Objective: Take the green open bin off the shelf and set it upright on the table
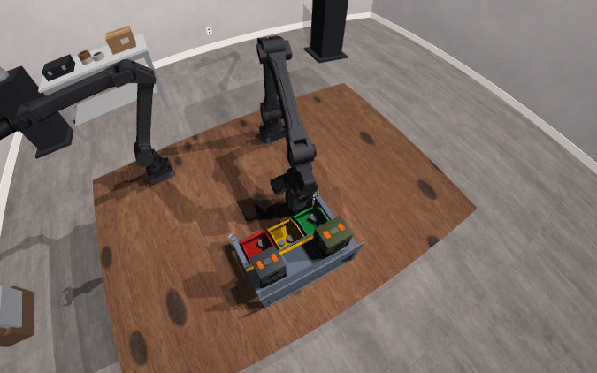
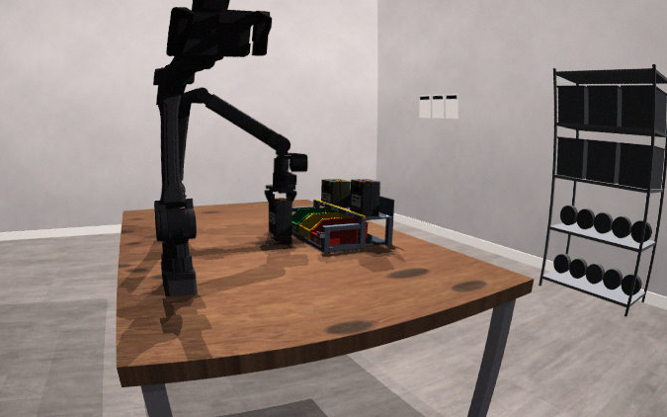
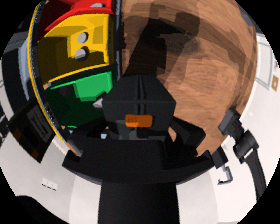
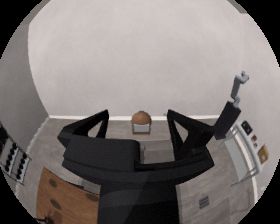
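Observation:
A green open bin (image 1: 307,222) (image 3: 91,86) with grey parts in it stands at one end of the lower row of the grey shelf (image 1: 296,265). Beside it are a yellow bin (image 1: 280,231) (image 3: 93,25) and a red bin (image 1: 249,244) (image 2: 339,236), both with parts in them. My left gripper (image 2: 281,194) (image 3: 138,113) is shut on a dark case (image 2: 279,218) (image 3: 138,95) with an orange latch. It holds the case upright in front of the green bin, at or close above the table; a gap cannot be told. My right gripper (image 4: 138,112) is open and empty, raised far from the shelf.
An olive case (image 1: 333,235) (image 2: 334,192) and a dark grey case (image 1: 268,267) (image 2: 366,197) with orange latches stand on the shelf's upper deck behind the bins. The wooden table (image 1: 365,185) (image 2: 293,300) extends around the shelf. The right arm's base stands on the table.

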`<state>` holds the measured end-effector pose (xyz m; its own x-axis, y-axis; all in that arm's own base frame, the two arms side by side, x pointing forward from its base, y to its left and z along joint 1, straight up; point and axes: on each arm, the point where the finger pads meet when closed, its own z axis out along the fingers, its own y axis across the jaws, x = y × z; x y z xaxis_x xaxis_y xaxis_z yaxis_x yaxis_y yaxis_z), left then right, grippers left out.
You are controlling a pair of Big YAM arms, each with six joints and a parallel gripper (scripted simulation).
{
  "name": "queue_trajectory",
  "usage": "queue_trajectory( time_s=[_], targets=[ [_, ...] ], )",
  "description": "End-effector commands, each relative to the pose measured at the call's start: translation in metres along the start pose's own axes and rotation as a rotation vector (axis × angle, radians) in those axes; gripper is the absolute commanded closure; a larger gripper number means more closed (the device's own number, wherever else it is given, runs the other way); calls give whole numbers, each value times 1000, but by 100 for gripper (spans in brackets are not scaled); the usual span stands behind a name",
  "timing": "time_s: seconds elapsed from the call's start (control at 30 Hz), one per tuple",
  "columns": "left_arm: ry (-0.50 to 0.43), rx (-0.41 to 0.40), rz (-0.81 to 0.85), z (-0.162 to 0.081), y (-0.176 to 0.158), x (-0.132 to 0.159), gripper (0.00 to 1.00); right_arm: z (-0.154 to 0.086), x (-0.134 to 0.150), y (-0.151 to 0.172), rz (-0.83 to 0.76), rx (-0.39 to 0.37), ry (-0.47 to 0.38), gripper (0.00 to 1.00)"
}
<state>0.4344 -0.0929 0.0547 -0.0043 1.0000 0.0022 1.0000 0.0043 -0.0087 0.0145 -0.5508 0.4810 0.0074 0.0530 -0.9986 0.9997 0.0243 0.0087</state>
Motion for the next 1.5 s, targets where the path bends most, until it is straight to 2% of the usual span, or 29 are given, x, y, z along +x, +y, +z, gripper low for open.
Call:
queue_trajectory(
  time_s=[0.0,1.03,1.47],
  targets=[
    [-13,-69,-18,-41,22,0,100,-7,-19,-5,-9,7,-53,0],
    [-13,-70,-17,-52,21,0,100,-7,-19,-5,-9,7,-53,0],
    [-14,-69,-4,-52,19,-12,100,-7,-19,-5,-9,7,-53,0]
  ],
)
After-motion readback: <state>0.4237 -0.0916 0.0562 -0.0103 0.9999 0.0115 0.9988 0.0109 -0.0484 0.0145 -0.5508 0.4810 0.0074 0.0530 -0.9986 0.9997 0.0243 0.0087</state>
